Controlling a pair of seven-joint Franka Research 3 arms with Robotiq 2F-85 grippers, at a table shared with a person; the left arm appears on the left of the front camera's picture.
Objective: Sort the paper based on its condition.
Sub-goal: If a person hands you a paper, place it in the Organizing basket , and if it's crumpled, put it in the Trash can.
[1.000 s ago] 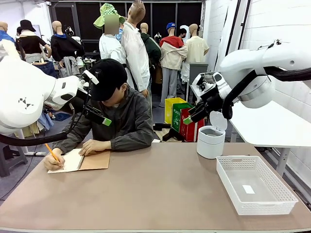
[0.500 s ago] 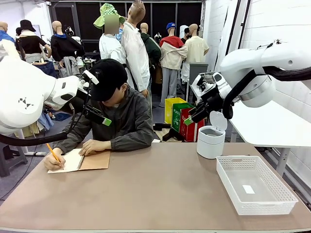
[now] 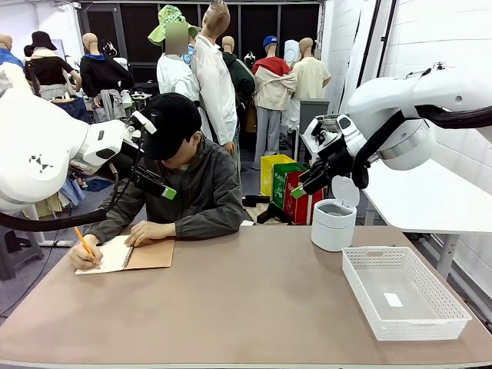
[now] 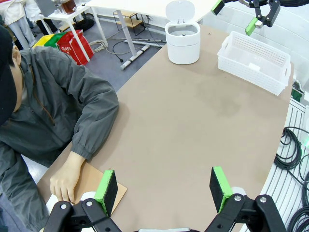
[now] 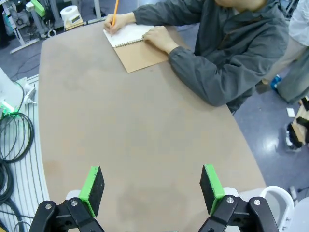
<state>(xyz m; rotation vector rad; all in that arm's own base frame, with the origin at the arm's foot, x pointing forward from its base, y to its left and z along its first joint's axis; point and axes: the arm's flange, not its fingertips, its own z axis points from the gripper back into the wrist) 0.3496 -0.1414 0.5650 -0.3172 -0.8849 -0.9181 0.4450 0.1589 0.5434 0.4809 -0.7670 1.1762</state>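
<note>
I have a plain brown table point(image 3: 254, 307) in front of me, and most of its top is bare. A person point(image 3: 192, 192) in a grey jacket sits at the far left edge, bent over an open notebook point(image 3: 146, 255) with a tan cover. The paper point(image 3: 104, 256) I can see is the white page of that notebook, bound at the spiral. The person's writing hand point(image 3: 81, 260) holds an orange pencil point(image 3: 83, 241) to it, and their other hand point(image 3: 150, 232) rests flat on the notebook's top edge.

Behind the person, yellow, green and red bags point(image 3: 288, 188) stand on the floor. A white side table point(image 3: 430, 200) runs along the right wall, and black cables point(image 4: 289, 154) lie coiled on the floor beside my table.

At the near right sits a white mesh basket point(image 3: 453, 307). A small white rectangle point(image 3: 393, 300) lies flat on its floor; I cannot tell whether it is a label or a scrap. Just beyond it, at the far right, stands a round white bin point(image 3: 332, 229) with its lid tipped up. I cannot make out what is inside.

My left gripper point(image 4: 163, 189) hangs high over the left end near the notebook, fingers spread wide and holding nothing. My right gripper point(image 5: 151, 189) hangs above the right end, fingers likewise wide apart and empty.
</note>
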